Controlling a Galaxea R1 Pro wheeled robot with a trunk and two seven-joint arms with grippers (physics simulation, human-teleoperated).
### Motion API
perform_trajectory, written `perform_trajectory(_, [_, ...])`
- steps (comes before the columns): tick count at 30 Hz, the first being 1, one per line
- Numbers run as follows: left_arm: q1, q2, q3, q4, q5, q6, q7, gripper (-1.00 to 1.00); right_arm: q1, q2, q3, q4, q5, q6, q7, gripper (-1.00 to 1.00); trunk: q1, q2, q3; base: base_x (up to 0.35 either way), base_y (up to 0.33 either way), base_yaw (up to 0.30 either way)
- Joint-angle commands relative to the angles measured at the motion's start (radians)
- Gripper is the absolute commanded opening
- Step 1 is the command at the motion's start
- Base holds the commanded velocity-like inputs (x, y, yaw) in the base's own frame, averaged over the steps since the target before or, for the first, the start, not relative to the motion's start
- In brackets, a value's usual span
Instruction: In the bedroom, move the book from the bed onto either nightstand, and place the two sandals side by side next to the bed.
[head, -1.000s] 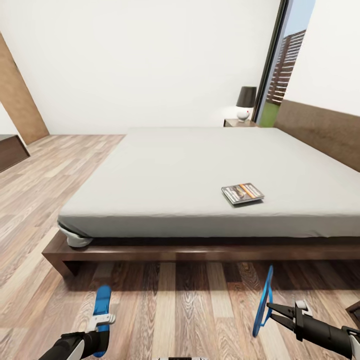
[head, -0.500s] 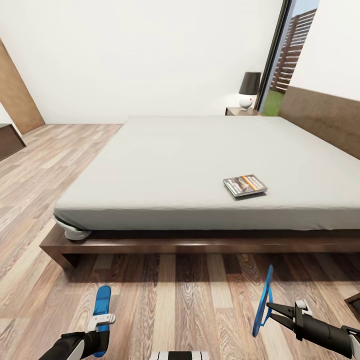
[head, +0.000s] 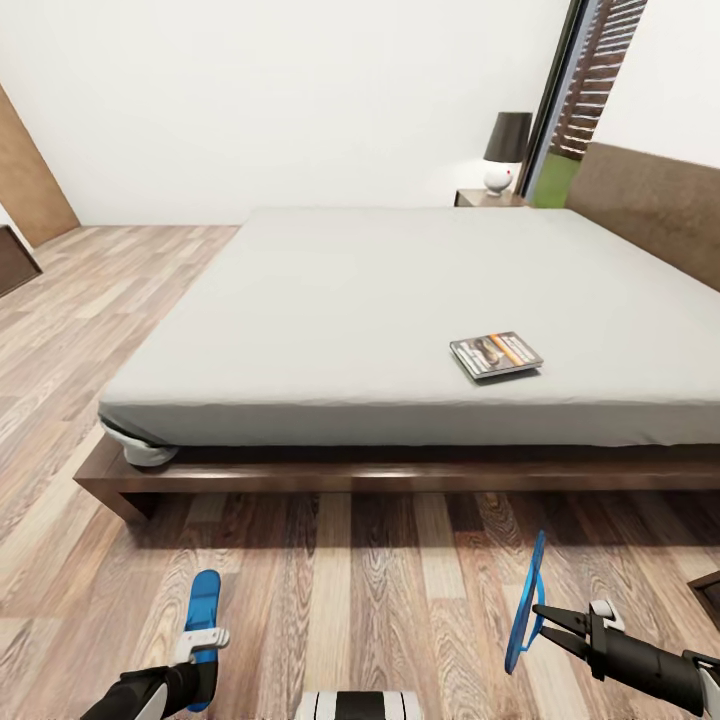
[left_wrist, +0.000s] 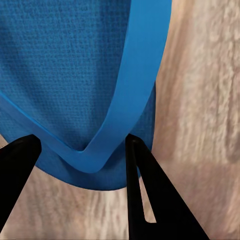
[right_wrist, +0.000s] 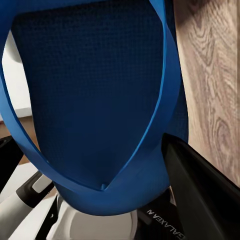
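The book (head: 496, 355) lies flat on the grey mattress of the bed (head: 400, 300), near its front edge toward the right. My left gripper (head: 200, 640) is shut on a blue sandal (head: 203, 605) held over the floor at lower left; the left wrist view shows its sole (left_wrist: 75, 75) and strap between the black fingers (left_wrist: 150, 200). The right gripper (head: 545, 618) is shut on the other sandal (head: 525, 600), held on edge at lower right, its sole (right_wrist: 90, 100) close in the right wrist view. A nightstand (head: 490, 198) stands beyond the bed's far side.
A black-shaded lamp (head: 505, 150) with a white base sits on that nightstand, beside a tall window (head: 585, 90). The brown headboard (head: 650, 200) runs along the right. Wood-plank floor (head: 380, 580) stretches between me and the bed frame (head: 300, 478). Dark furniture corners show at far left and lower right.
The whole view has shifted: the bed and book sit higher and look closer, so the camera has moved forward. Both grippers keep the same hold on the sandals.
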Motion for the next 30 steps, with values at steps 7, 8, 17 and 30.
perform_trajectory(7, [0.0, 0.001, -0.004, -0.001, 0.004, 0.003, 0.0, -1.0, 0.0, 0.0, 0.0, 0.0, -0.004, 0.009, -0.001, -1.0, 0.003, -0.002, -0.028, 0.0, 0.0, 0.0])
perform_trajectory(8, [0.0, 0.001, -0.004, -0.001, 0.004, 0.003, 0.0, -1.0, 0.0, 0.0, 0.0, 0.0, -0.004, 0.009, -0.001, -1.0, 0.003, -0.002, -0.032, 0.0, 0.0, 0.0])
perform_trajectory(17, [0.0, 0.001, -0.004, -0.001, 0.004, 0.003, 0.0, -1.0, 0.0, 0.0, 0.0, 0.0, -0.004, 0.009, -0.001, -1.0, 0.007, -0.004, -0.067, 0.0, 0.0, 0.0])
perform_trajectory(30, [0.0, 0.001, -0.004, -0.001, 0.004, 0.003, 0.0, -1.0, 0.0, 0.0, 0.0, 0.0, -0.004, 0.009, -0.001, -1.0, 0.013, -0.007, -0.117, 0.0, 0.0, 0.0])
